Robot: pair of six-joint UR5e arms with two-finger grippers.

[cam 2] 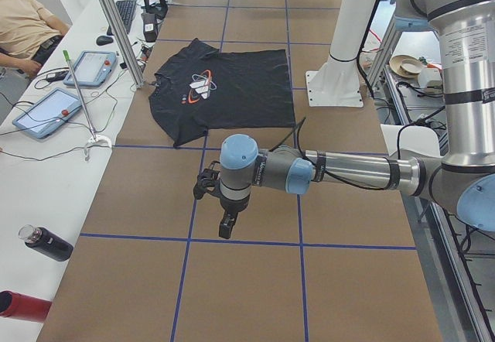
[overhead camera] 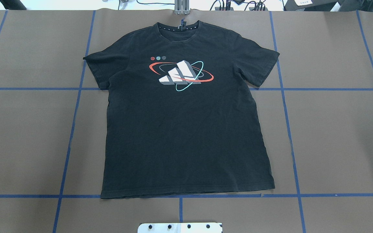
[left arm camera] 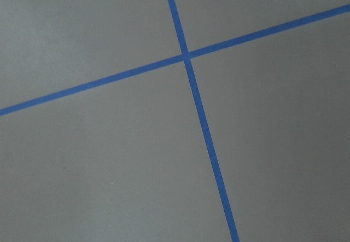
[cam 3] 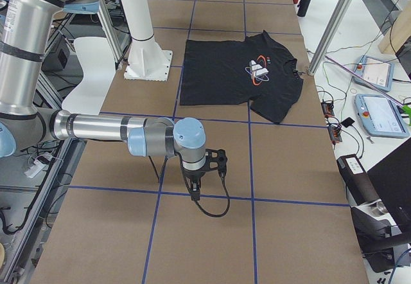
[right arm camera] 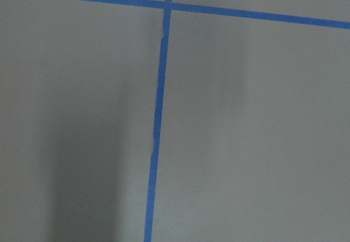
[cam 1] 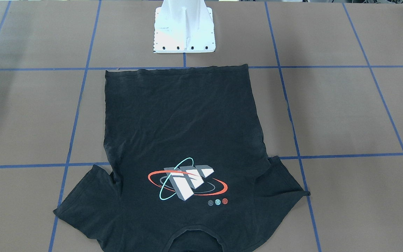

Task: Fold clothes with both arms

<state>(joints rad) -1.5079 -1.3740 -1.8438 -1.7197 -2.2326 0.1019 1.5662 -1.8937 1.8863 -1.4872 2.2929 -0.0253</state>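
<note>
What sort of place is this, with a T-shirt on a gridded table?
Probably a robotics lab. The table carries a blue tape grid and a black T-shirt; a left arm and a right arm reach over it; touchscreen control tablets lie on a side bench.

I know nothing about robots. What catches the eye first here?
A black T-shirt lies spread flat, print up, on the brown table crossed by blue tape lines. Its print of grey-white blocks ringed in red and cyan stands out on the chest. The left arm and right arm hang over the table, apart from the shirt.
</note>
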